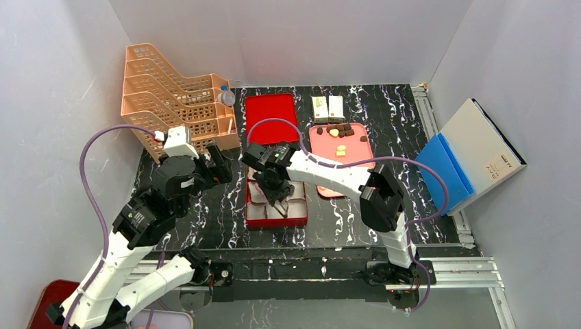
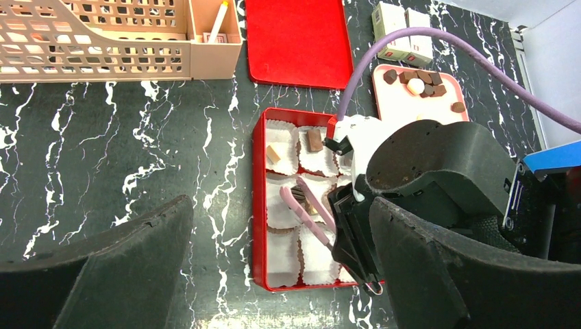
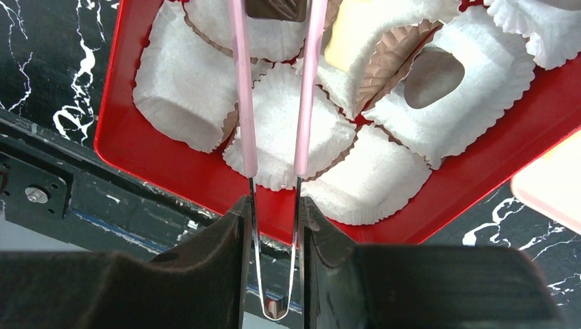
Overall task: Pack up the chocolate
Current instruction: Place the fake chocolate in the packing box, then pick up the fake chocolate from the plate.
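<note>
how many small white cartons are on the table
2. The left carton and right carton sit side by side just beyond the pink tray's far edge; none seem hidden.

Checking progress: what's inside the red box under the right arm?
White paper cups; one holds a tan piece, one a dark piece, pink tongs grip a third piece. The right arm hides some cups.

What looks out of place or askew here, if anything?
In the red box, the paper cups sit crooked and overlapping; one cup is tipped on edge, wedged between neighbours, its brown pleated face showing. Nothing looks spilled. The right gripper's tweezers hold a dark chocolate over them.
</note>
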Tool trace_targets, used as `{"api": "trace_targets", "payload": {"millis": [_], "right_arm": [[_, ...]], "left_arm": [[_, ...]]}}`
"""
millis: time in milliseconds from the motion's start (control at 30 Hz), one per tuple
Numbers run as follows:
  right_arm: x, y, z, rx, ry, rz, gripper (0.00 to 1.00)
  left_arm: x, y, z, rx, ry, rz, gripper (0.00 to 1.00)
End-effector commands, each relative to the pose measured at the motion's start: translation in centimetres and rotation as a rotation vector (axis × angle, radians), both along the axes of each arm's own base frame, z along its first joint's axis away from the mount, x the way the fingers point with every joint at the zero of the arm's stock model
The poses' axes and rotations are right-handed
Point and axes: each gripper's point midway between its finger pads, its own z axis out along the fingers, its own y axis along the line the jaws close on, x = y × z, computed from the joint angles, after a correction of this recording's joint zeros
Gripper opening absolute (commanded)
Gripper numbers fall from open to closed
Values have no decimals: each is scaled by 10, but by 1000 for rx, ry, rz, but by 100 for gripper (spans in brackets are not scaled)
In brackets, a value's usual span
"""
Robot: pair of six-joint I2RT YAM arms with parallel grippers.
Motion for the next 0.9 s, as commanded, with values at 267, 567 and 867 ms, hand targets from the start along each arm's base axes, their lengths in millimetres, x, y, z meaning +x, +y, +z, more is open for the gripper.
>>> {"api": "trace_targets", "payload": {"millis": [267, 567, 867], "right_arm": [[8, 6, 22, 73, -44, -16, 36], [11, 9, 24, 84, -44, -8, 40], [16, 11, 36, 113, -73, -9, 33]], "left_arm": [[0, 4, 7, 10, -11, 15, 98], [-1, 5, 7, 11, -11, 17, 98], [1, 4, 7, 12, -11, 18, 98]]}}
